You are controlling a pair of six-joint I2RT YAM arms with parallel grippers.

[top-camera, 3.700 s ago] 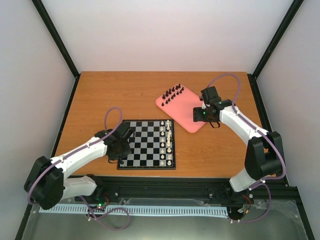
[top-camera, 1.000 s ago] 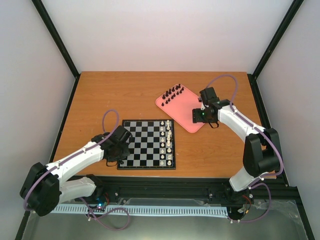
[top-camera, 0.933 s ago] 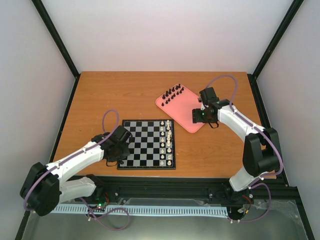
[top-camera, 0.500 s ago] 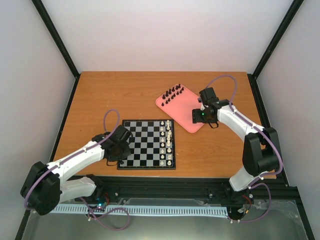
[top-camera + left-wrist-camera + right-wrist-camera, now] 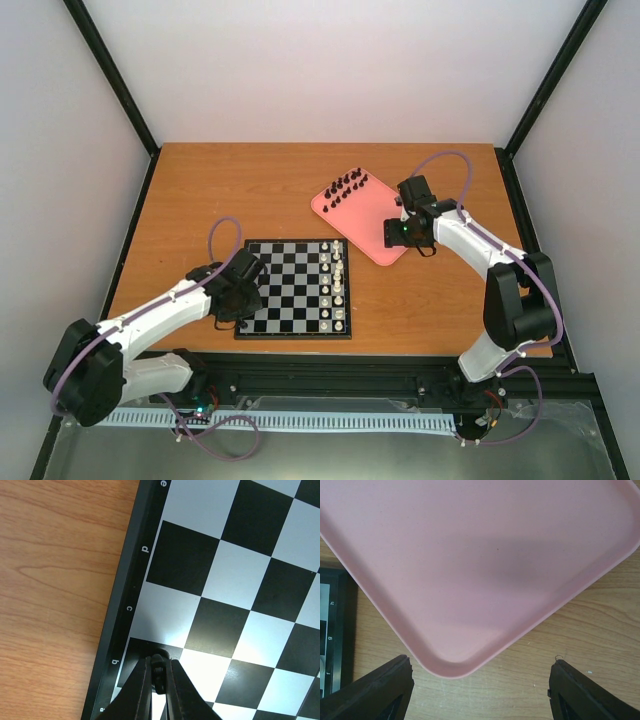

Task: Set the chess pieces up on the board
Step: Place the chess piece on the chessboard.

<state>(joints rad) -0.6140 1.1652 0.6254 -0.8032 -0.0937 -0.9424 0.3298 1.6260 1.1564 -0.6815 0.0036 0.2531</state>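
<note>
From above, the chessboard (image 5: 295, 290) has white pieces (image 5: 338, 285) along its right side; most of the black chess pieces (image 5: 345, 187) stand bunched at the pink tray's (image 5: 375, 228) far end. Left wrist: the left gripper (image 5: 158, 661) is clenched on one tiny black piece (image 5: 159, 677) at the board's edge row. Right wrist: the right gripper (image 5: 480, 666) gapes over bare tray, holding nothing. They look light, hard, tippy; pinch the head from above.

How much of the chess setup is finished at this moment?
Done: the white pieces stand in two rows along the right side of the board. In hand: the left pincer is shut on one black piece low over the board's left edge. Left: all but one of the other black pieces stand on the pink tray, with the right pincer open above its near corner.
</note>
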